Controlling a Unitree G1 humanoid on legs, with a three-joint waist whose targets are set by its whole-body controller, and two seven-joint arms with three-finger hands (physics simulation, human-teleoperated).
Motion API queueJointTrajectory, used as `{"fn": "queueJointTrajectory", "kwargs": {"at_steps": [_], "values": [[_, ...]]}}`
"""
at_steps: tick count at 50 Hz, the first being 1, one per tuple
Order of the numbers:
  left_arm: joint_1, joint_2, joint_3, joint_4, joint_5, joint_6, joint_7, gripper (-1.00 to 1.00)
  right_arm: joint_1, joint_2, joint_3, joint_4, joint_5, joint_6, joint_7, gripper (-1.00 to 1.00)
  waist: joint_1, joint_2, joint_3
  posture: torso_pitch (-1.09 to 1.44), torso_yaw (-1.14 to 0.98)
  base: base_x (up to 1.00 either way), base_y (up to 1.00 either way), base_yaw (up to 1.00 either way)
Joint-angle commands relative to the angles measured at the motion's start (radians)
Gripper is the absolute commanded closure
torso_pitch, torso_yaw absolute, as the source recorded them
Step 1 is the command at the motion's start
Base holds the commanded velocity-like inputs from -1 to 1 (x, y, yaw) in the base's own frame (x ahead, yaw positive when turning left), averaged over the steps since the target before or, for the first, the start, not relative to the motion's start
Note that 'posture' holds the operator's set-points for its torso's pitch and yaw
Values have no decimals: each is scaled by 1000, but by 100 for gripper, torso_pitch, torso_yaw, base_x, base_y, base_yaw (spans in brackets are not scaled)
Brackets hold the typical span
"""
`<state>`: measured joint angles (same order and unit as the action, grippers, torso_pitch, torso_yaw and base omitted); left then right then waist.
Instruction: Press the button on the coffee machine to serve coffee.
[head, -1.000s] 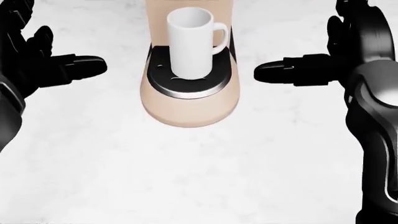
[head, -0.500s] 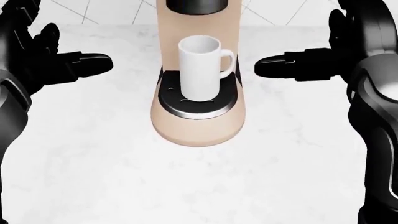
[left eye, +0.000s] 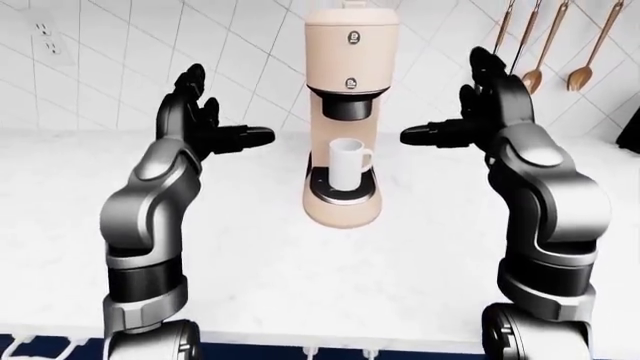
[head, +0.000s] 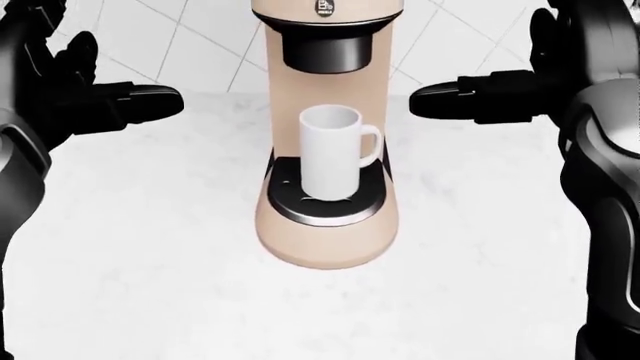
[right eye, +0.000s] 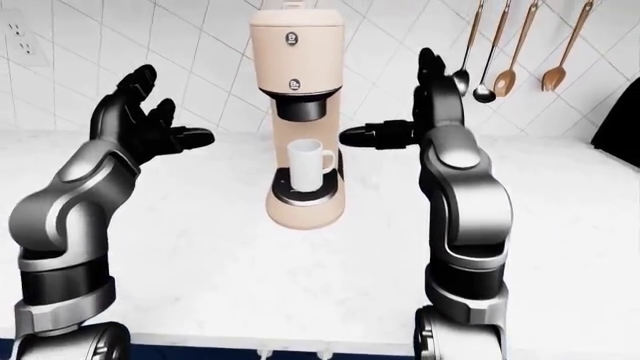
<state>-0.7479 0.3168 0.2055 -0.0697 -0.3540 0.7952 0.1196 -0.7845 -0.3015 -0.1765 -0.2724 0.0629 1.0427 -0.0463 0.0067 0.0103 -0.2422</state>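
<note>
Coffee machine (left eye: 343, 112): beige, upright at centre of the left-eye view, on the white marbled counter (left eye: 260, 255), against the tiled wall (left eye: 110, 67).
Buttons: two small round marks on the machine's face in the left-eye view, an upper button (left eye: 352, 37) near the top and a lower button (left eye: 352, 83) just above the dark spout (left eye: 347, 106). Nothing touches either.
Mug (head: 333, 152): white, upright on the dark drip tray (head: 325, 201), directly under the spout, handle toward the right of the head view. Contents not discernible.
Left hand (left eye: 197, 120): raised at centre-left of the left-eye view, fingers spread, one finger (left eye: 245, 136) pointing toward the machine. Clear of the machine, holds nothing.
Right hand (left eye: 482, 112): raised at centre-right of the left-eye view, fingers splayed, one finger (left eye: 430, 134) aimed at the machine with a visible gap between. Holds nothing.
Hand heights: both at about spout level in the left-eye view, one on each side of the machine.
Wall items: spoons (left eye: 545, 52) hang in the upper right of the left-eye view; an outlet (left eye: 45, 37) sits in the upper left.
</note>
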Motion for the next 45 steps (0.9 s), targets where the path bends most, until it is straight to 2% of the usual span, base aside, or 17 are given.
{"fn": "queueJointTrajectory", "kwargs": {"at_steps": [1,5,15,24,29,32,45], "values": [[-37,12,6,-36,-4,-24,-4,-100,-37,-10,-5,-18,-3,-28,0,-100,0,2,-13,-34,0,0,0,0],[-41,7,7,-27,-7,-20,1,-100,-39,-13,-7,-18,-3,-27,2,-100,3,0,-18,-35,0,0,0,0],[-44,5,-1,-49,-29,-12,-10,-100,-44,-14,-11,-17,-1,-26,2,-100,9,-1,-52,-43,0,0,0,0],[-66,-15,-17,-80,-40,28,-21,-100,-37,-21,-12,-25,-2,-19,3,-100,13,-4,-60,-43,0,0,0,0],[-89,-32,16,-231,-148,186,41,-100,-38,-21,-12,-14,-3,-27,1,-100,11,-2,-58,-43,0,0,0,0],[-110,-34,30,-277,-217,238,82,-100,-33,-21,-13,-16,-3,-30,2,-100,11,-3,-55,-43,0,0,0,0],[-113,-24,1,-366,-448,305,121,-100,-28,-20,-14,-4,0,-45,1,-100,16,0,-55,-43,0,0,0,0]]}}
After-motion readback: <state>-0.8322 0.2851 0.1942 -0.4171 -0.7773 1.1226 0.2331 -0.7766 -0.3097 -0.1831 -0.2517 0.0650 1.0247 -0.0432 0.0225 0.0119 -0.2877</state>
